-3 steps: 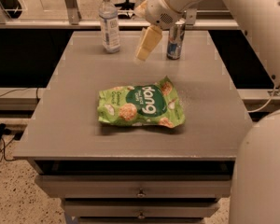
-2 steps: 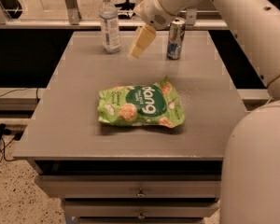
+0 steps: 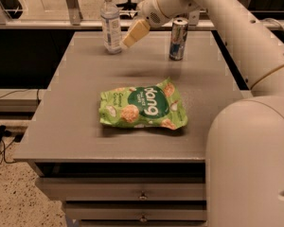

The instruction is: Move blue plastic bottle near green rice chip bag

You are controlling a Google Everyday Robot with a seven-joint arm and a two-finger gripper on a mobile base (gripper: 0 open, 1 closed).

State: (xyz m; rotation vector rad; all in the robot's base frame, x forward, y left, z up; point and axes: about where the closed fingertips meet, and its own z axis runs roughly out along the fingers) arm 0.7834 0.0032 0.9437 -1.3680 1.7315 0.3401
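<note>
Single camera view, looking down the table (image 3: 71, 126) from its near edge. The blue plastic bottle (image 3: 110, 22) stands upright at the far left of the top, close to the back edge, white cap up, long axis vertical. The gripper (image 3: 128, 39) hangs just to the bottle's right, at the end of the arm (image 3: 217, 13), which reaches in from the right side of the scene. It is tilted so its tip points down and left toward the lower half of the bottle. From this angle the tip looks to be right at the bottle's side, possibly touching; I cannot say for certain that there is contact. How far open the gripper is cannot be told from here, and nothing appears to be in its hold. The key relation: the bottle lies immediately left of the gripper, so a short sideways closing move onto the upright body seems to be what remains before a grasp. The green rice chip bag (image 3: 142, 107) lies flat near the middle of the table, well apart from the bottle and toward the viewer. A silver-blue can (image 3: 178, 38) stands upright right of the gripper, apart from it. Judged: approach step, bottle not yet carried.
</note>
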